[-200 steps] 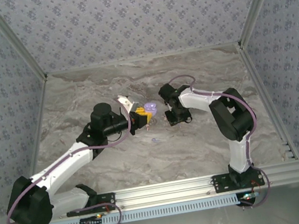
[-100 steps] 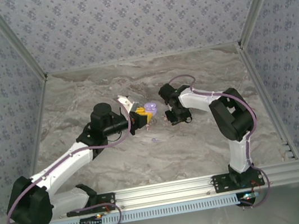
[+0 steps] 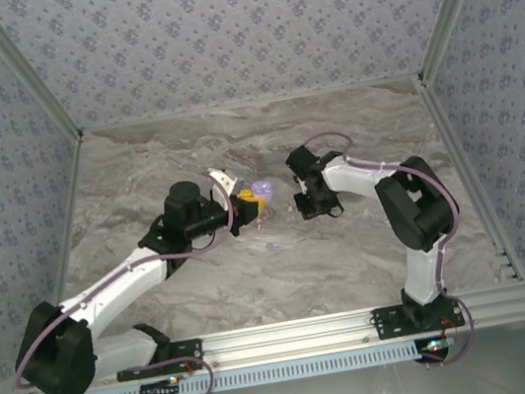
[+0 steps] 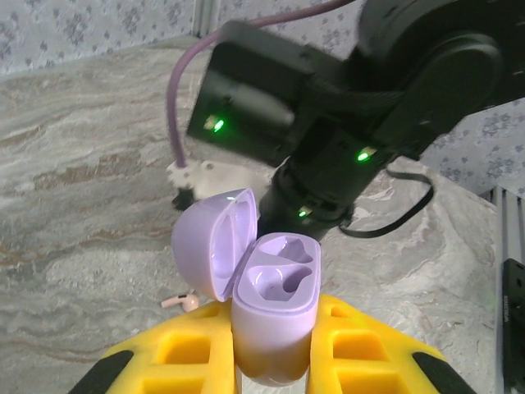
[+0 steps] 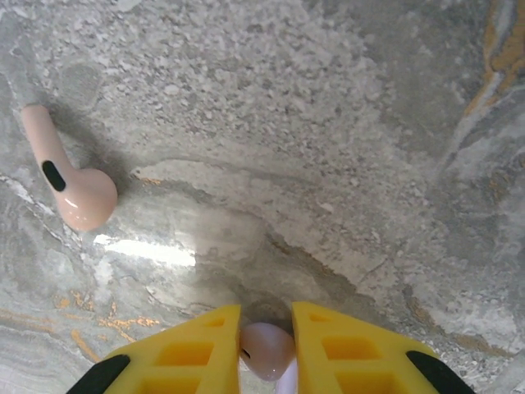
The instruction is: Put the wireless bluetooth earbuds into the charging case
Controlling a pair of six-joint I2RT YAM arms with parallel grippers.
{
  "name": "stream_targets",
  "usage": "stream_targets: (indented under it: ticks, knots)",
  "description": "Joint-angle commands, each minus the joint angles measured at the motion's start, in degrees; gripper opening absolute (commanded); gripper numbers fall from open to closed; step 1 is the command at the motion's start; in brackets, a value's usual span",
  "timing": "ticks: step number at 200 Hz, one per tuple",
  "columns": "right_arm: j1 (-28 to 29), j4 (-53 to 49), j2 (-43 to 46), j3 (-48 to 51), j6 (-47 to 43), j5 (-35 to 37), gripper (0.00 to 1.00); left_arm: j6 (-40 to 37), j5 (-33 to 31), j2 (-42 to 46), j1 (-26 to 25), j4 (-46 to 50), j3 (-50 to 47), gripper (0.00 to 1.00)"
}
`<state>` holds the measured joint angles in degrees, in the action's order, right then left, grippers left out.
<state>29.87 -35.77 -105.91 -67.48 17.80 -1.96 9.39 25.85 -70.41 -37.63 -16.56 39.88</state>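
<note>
**When carrying the bud over, steer left to the open case**

While judging the transfer, look first at the right end effector (image 5: 267, 332). Closed to a narrow gap on a lilac earbud (image 5: 264, 349), with the rounded head and a bit of the stem showing between the yellow fingers (image 5: 184, 353). The stem, and so the long axis, runs toward the bottom of the right wrist view.

Turn next to the left end effector (image 4: 275, 365). Clamped on the lilac charging case (image 4: 275, 300) and holding it off the table (image 3: 136, 157). Lid (image 4: 215, 242) swung back to the left in the left wrist view. Both wells bare, facing up and forward toward the right arm (image 4: 353, 107).

From above, place the case just to the left of the right end effector and a touch farther from the bases: near, but apart, with bare marble between. Treat the right arm as the carrier and the left as the holder. Judged from that layout, calls for a short leftward carry, then a lowering of the bud into one well. Probably needs a turn of the wrist too, so that the stem goes in first. Expect the stem to be the risk here, since a bud arriving crosswise could catch on the rim or knock the lid.

Leave for later the second earbud (image 5: 70, 176), lying flat on the table clear of the fingers. Stem toward the upper left in the right wrist view, head toward the lower right.
</note>
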Motion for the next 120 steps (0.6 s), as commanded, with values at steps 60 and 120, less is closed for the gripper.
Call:
stream_targets:
  ticks: [60,120]
  knots:
    - [-5.0,8.33,8.85,5.95,1.47,-10.56,0.22,7.27,-3.57,-9.46,-0.22,-7.68,-1.27,0.1]
    - [-6.92,11.1,14.87,6.04,2.83,-16.09,0.22,12.61,-3.31,-16.07,-0.29,-14.44,-1.33,0.11]
